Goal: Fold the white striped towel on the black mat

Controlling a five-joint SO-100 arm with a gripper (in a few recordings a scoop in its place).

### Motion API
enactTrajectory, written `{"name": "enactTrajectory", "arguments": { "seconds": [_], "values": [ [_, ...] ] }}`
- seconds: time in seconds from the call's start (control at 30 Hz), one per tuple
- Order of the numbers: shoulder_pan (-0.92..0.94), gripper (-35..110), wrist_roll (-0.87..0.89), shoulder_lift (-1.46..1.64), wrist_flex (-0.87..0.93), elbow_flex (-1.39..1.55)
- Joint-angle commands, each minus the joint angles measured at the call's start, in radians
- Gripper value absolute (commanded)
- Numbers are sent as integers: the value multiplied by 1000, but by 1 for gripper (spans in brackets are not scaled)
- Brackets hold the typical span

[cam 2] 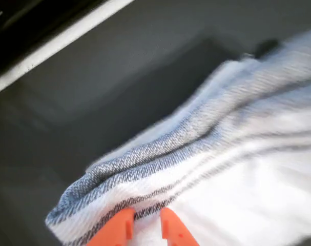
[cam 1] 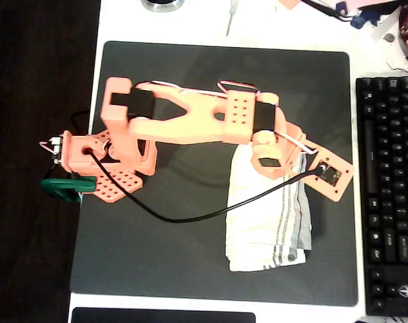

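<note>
White bench (cam 1: 257, 27) surface carries the black mat (cam 1: 170, 256), a flat, matte, dark grey rectangle with rounded corners, seen in the overhead view. On the right half of the mat lies the white striped towel (cam 1: 264, 222), a soft cream cloth doubled into a tall narrow bundle, with thin grey stripes running along its right side and a grey layer showing at its right edge. An orange plastic arm (cam 1: 190, 118), blocky and pierced with small holes, reaches from its base at the mat's left edge across to the towel's upper end, which its wrist covers. A black cable (cam 1: 183, 219) loops from the base over the mat and across the towel to the wrist.

In the wrist view the towel (cam 2: 237, 169) shows a coarse woven texture with grey bands, its near edge rumpled and raised off the mat (cam 2: 119, 92). The pincer (cam 2: 145, 228) shows two orange tips a small way apart, pressed against the cloth at its striped edge; whether cloth is caught between them cannot be told.

Around the mat, a black keyboard (cam 1: 388, 195) lies just beside its right edge, and a green clamp (cam 1: 66, 188) sits by the arm's base.
</note>
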Motion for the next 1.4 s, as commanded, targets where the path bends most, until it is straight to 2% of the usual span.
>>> {"name": "enactTrajectory", "arguments": {
  "seconds": [0.0, 0.27, 0.43, 0.6, 0.8, 0.93, 1.17, 1.37],
  "values": [
    [-21, 6, 11, -61, -31, -38],
    [-87, 6, 35, -230, -130, -57],
    [-84, 7, 26, -169, -91, -58],
    [17, 7, -35, -23, 28, -103],
    [186, 7, -130, 66, 87, -104],
    [275, 7, -199, 28, 23, -71],
    [339, 7, -264, -143, -190, -37],
    [342, 7, -285, -170, -215, -54]
  ]
}}
